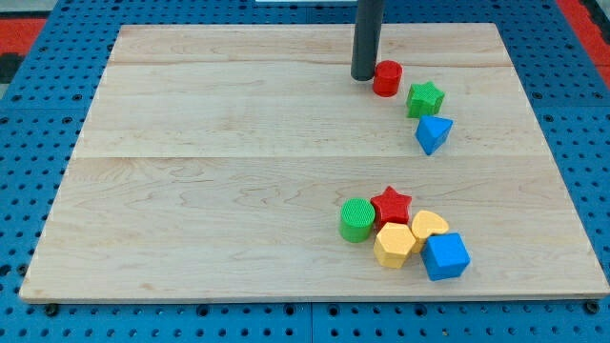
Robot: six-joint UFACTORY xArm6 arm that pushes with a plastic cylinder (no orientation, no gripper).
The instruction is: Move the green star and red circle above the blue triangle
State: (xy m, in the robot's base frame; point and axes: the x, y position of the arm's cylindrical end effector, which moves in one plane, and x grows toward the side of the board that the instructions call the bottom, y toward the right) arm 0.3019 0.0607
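The red circle (387, 78) lies near the view's top, right of centre. My tip (363, 76) stands against its left side. The green star (425, 98) lies just right of and below the red circle, close to it. The blue triangle (434, 133) lies directly below the green star, almost touching it. The rod comes down from the view's top edge.
A cluster lies at the view's lower right: a green cylinder (357, 219), a red star (391, 205), a yellow hexagon (394, 245), a yellow block (429, 225) and a blue cube (445, 255). The wooden board (191, 191) lies on a blue pegboard.
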